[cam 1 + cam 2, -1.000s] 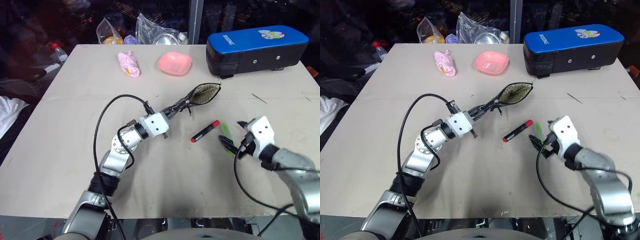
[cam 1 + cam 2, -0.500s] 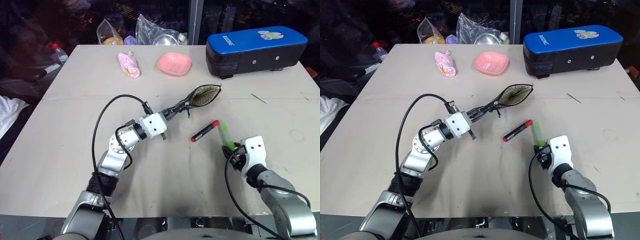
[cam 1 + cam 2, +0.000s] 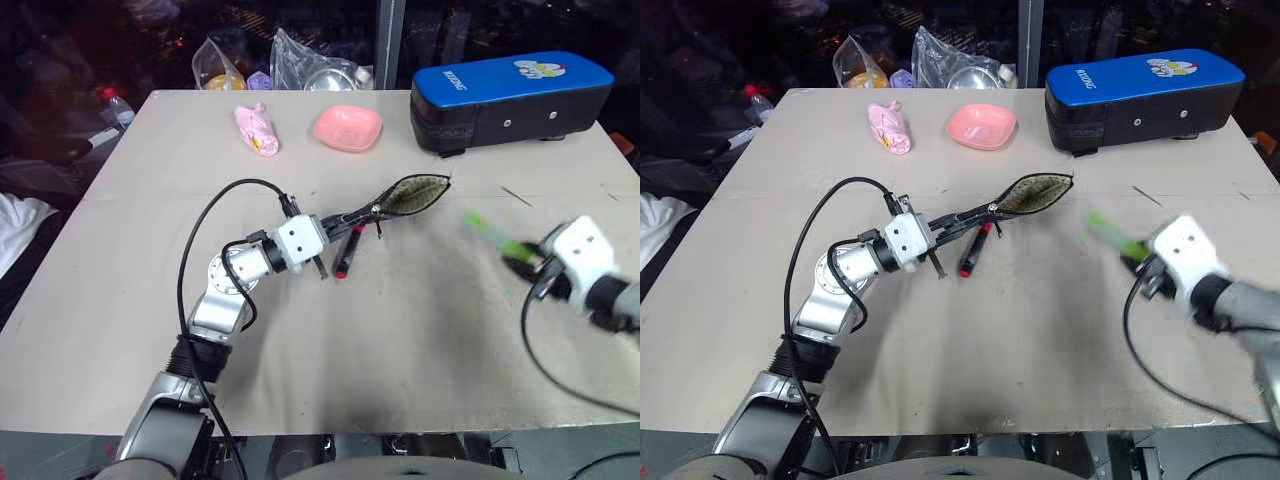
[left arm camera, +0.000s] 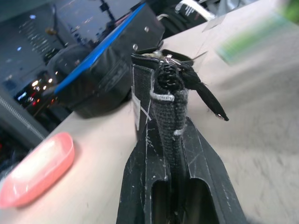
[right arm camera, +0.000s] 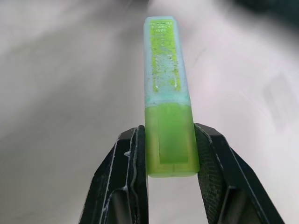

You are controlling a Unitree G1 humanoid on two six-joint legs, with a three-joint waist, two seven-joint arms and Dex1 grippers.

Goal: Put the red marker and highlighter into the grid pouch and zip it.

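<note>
The highlighter (image 5: 167, 98) is clamped by its lime-green end between the two fingers of the right gripper (image 5: 169, 156), with the paler body pointing away from the wrist. In the head views, this gripper (image 3: 520, 258) is seen at about 3 o'clock on the table (image 3: 150, 200), lifted above it, and the highlighter (image 3: 490, 232) appears blurred.

The grid pouch (image 3: 400, 198) is pinched at one end by the closed left gripper (image 4: 170, 140). Its open mouth, with a pale lining, is turned toward 2 o'clock, in the direction of the blue-topped case (image 3: 510, 95). The red marker (image 3: 347, 255) is found on the table just under the pouch, near the centre.
</note>
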